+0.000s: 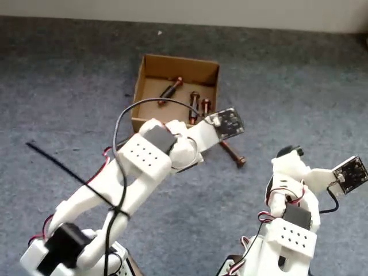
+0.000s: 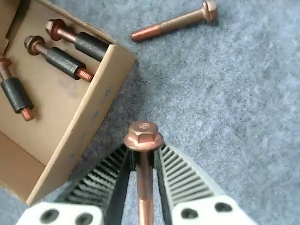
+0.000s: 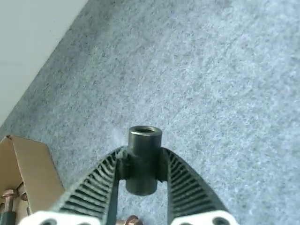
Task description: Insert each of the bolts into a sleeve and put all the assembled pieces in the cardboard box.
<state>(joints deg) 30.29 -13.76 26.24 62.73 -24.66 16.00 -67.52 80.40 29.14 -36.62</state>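
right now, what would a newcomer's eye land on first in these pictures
The left gripper clamps a copper bolt just beside the cardboard box, while the right gripper holds a dark sleeve over the grey carpet. Three assembled pieces lie in the box, and one bare bolt lies on the carpet outside it.

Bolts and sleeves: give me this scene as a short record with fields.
left gripper: shut on a bolt, beside the cardboard box
right gripper: shut on a sleeve
in the box: three assembled pieces
loose bolt: lying bare on the carpet, outside the box
unsleeved bolts: two
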